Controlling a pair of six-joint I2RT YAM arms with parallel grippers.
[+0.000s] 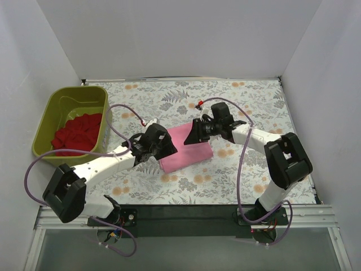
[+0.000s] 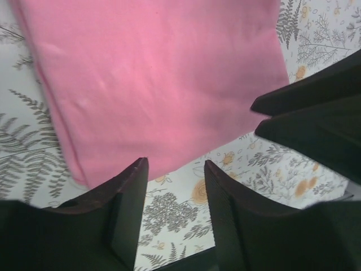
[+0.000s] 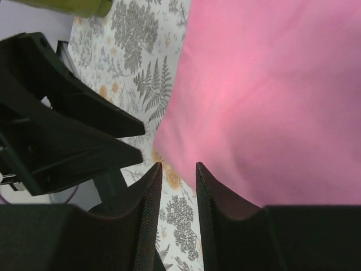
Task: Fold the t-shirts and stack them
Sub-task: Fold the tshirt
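Observation:
A pink t-shirt [image 1: 189, 151] lies folded into a flat rectangle in the middle of the table. It fills the upper part of the left wrist view [image 2: 158, 79] and the right side of the right wrist view [image 3: 271, 96]. The red t-shirt [image 1: 79, 132] sits crumpled in the olive-green tub [image 1: 42, 132] at the left. My left gripper [image 1: 168, 148] hovers at the pink shirt's left edge, open, with only tablecloth between its fingers [image 2: 175, 166]. Over the shirt's middle my right gripper [image 1: 190, 137] stands narrowly open and empty [image 3: 179, 168].
The two grippers are close together: the right one's fingers [image 2: 316, 124] show in the left wrist view, and the left one's fingers [image 3: 62, 130] in the right wrist view. White walls enclose the floral tablecloth [image 1: 237, 175] on three sides. The tub's rim [image 3: 67, 5] shows in the right wrist view.

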